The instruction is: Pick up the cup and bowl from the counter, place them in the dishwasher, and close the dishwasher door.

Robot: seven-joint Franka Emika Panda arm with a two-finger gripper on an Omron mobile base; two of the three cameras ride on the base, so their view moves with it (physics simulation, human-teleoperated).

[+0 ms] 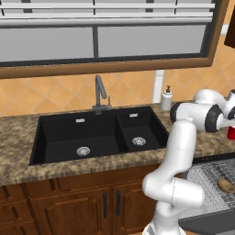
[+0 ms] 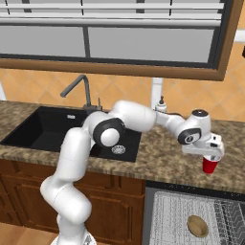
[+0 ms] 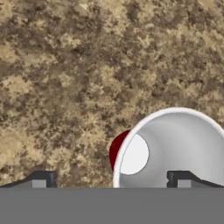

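Far to the left of the jaws, the black double sink (image 1: 98,135) is seen set into the counter (image 1: 18,137), with the faucet (image 1: 99,94) rising behind it. In the left base view both basins are shown whole; in the right base view the sink (image 2: 43,127) is partly covered by the white arm. The soap dispenser (image 1: 166,98) is seen against the tiled wall, behind the jaws and to their left; in the right base view only its top (image 2: 161,103) is shown above the forearm.

The gripper (image 2: 211,154) is seen in the right base view directly over the cup (image 2: 209,165), which stands upright on the counter near its front edge. In the left base view the hand is cut off by the frame edge, and only a sliver of the cup (image 1: 231,132) is shown. In the hand view the jaws are seen wide apart, clamped on nothing: the left fingertip (image 3: 41,179) is over bare granite and the right one is over the whitish inside of the cup (image 3: 175,148), so the cup's near rim lies between the jaws.

Below the jaws, the dishwasher (image 2: 191,217) is seen open, its wire rack pulled out. The bowl (image 2: 197,226) is seen lying in the rack. In the left base view the bowl (image 1: 226,184) is shown at the right edge.
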